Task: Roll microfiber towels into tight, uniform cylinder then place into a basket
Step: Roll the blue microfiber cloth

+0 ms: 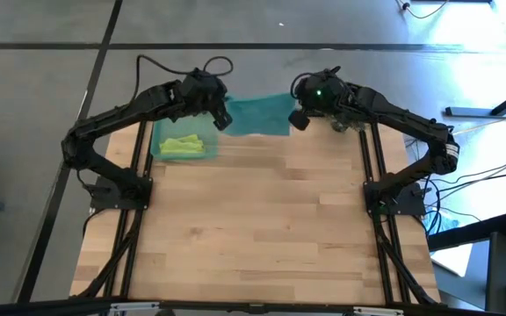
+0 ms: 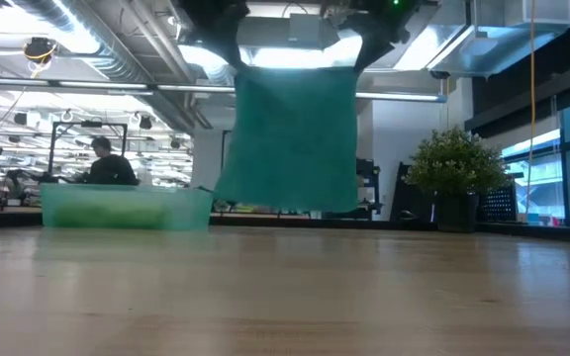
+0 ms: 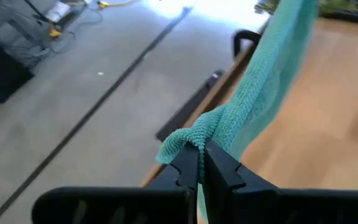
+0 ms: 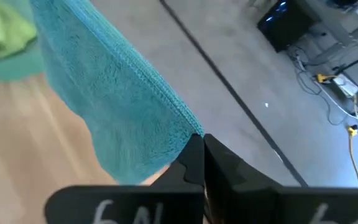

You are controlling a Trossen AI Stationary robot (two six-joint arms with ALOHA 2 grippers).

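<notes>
Hanging teal towel, two pinched corners

Wood-plank table (image 1: 262,228) carries the translucent basket (image 1: 158,132), crumpled lime towel (image 1: 183,145) inside. Beside the basket, the fuzzy teal towel (image 2: 290,138) hangs, left gripper (image 3: 201,163) and right gripper (image 4: 202,155) clamped on its corners.

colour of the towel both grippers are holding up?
Teal towel, plain, no pattern; the low view shows it best, hanging spread above the table.
</notes>
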